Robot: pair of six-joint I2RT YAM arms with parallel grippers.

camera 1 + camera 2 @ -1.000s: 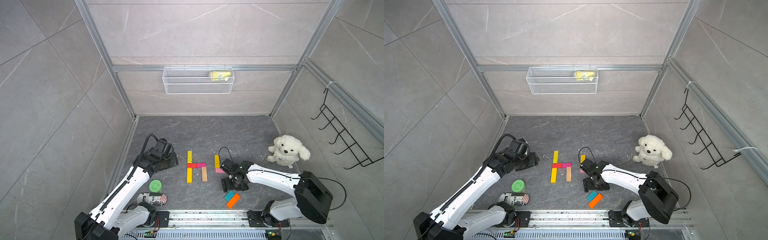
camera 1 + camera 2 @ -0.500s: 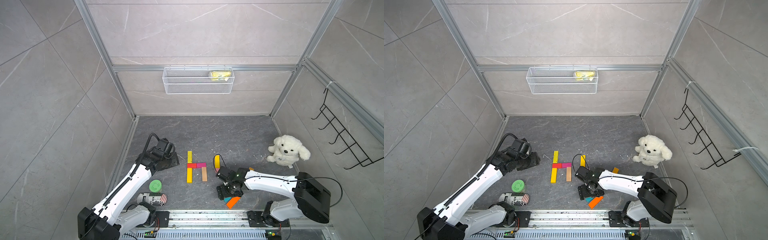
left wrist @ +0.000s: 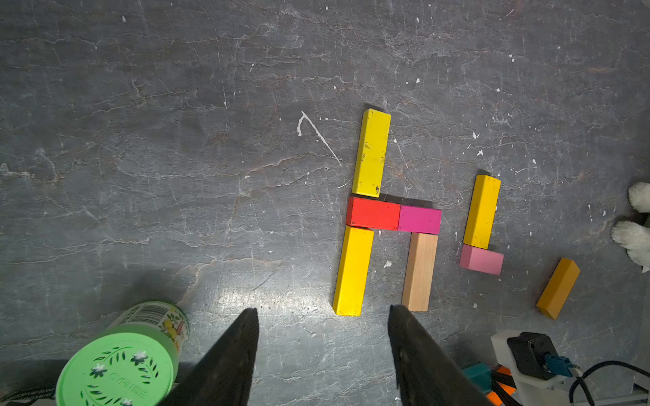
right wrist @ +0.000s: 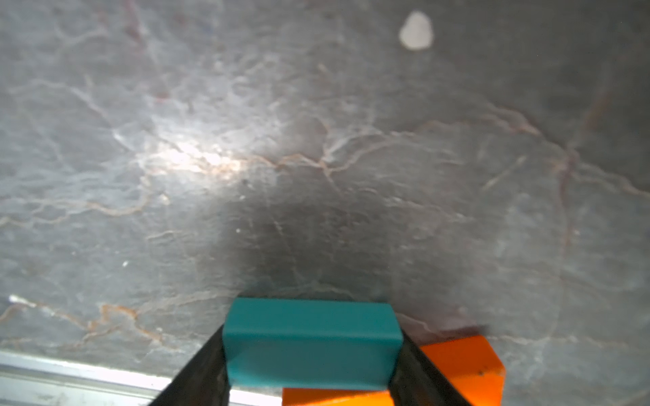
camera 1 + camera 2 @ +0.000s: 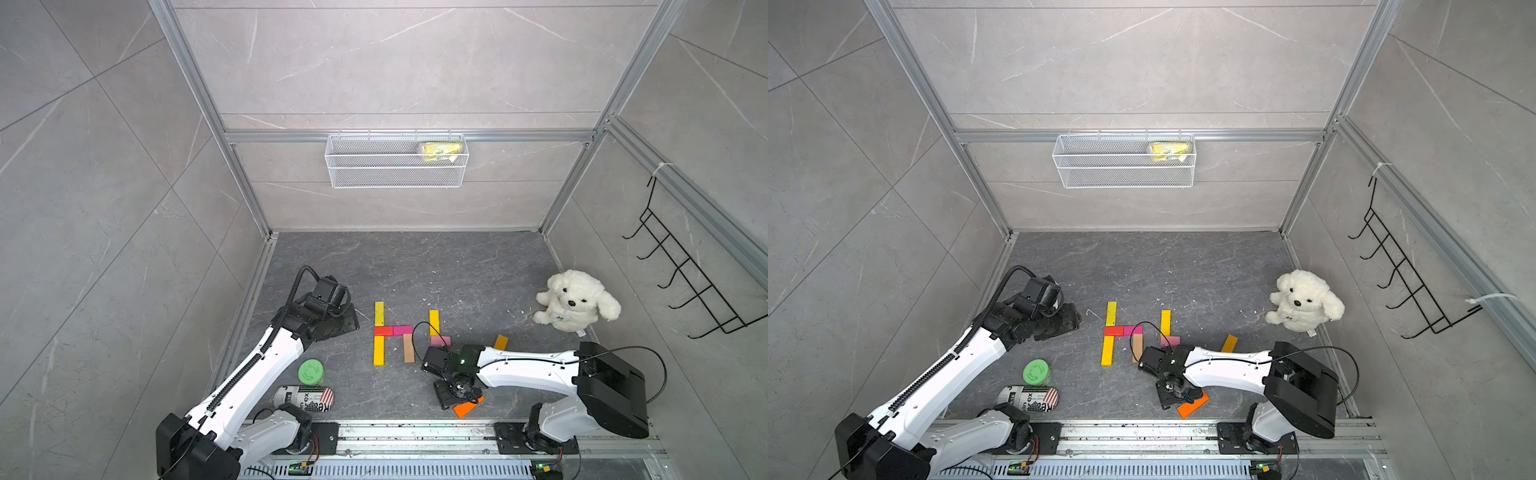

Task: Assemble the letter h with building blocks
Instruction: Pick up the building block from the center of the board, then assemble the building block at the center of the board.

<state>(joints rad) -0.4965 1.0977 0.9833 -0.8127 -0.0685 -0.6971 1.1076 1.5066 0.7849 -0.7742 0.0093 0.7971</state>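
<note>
On the dark floor lie a yellow block (image 5: 379, 313), a red block (image 5: 383, 331), a magenta block (image 5: 402, 330), a second yellow block (image 5: 378, 351) and a tan block (image 5: 409, 348), joined in one figure. To their right are an amber block (image 5: 434, 322) touching a pink block (image 5: 440, 341), and a tilted amber block (image 5: 500, 342). My right gripper (image 4: 311, 337) is shut on a teal block (image 4: 311, 342), right beside an orange block (image 5: 467, 408) near the front rail. My left gripper (image 3: 322, 313) hovers open and holds nothing, left of the figure.
A green-lidded jar (image 5: 311, 371) and a printed can (image 5: 305, 399) lie front left by the left arm. A white plush dog (image 5: 575, 305) sits at the right wall. A wire basket (image 5: 397, 160) hangs on the back wall, a hook rack (image 5: 685, 274) on the right.
My right gripper moved from the pink and amber blocks toward the front rail and closed on the teal block. The left arm shifted only slightly.
</note>
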